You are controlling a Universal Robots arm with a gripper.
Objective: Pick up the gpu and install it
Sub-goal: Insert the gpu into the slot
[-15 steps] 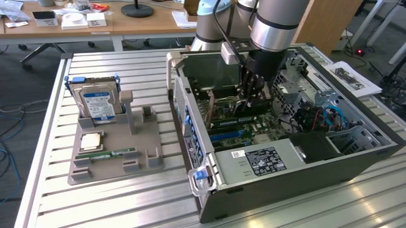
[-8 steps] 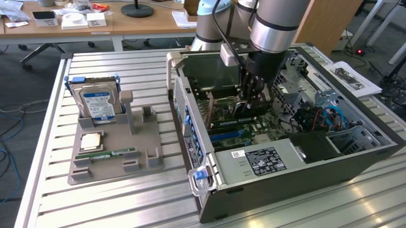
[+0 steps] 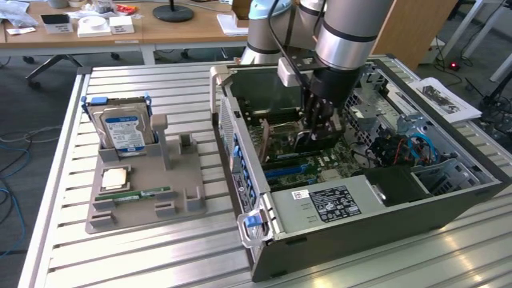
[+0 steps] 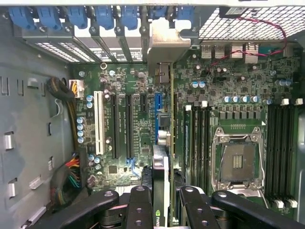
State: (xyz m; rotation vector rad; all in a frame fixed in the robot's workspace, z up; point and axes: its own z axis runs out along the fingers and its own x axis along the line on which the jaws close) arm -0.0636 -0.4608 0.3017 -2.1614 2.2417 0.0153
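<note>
Slatted metal forms the surface (image 3: 160,252), with wooden desks (image 3: 184,33) behind it. An open computer case (image 3: 384,222) lies on its side here, its wide face uncovered.

Beside the case, on the exterior view's left, sits a grey tray (image 3: 144,210). It holds an upright hard drive (image 3: 124,129), a memory stick (image 3: 132,195) and a square chip (image 3: 114,178). A printed sheet (image 3: 444,99) lies off the case's far corner on the exterior view's right.

The arm (image 3: 348,30) reaches down through the case's open face. Its jaws are clenched on the gpu (image 3: 304,141), which stands on edge inside the case, over the motherboard (image 4: 128,81).

From the wrist, the gpu (image 4: 160,181) runs edge-on between the black fingers (image 4: 140,205). Its silver bracket (image 4: 167,43) is up at the case's rear wall, among the blue clips (image 4: 105,16).

Room around the card is narrow. The expansion slots (image 4: 114,126) lie to one side and the memory slots (image 4: 198,138) to the other, with the bare processor socket (image 4: 237,162) beyond those. I cannot tell whether the card's lower edge touches a slot.

Elsewhere in the case, the power supply (image 3: 332,201) fills the near end. Blue and black cables (image 3: 408,147) crowd the wall opposite the clips.

An NVIDIA mark shows on the card's edge between the fingers. The drive's blue label and the power supply's label carry print too small to read.
</note>
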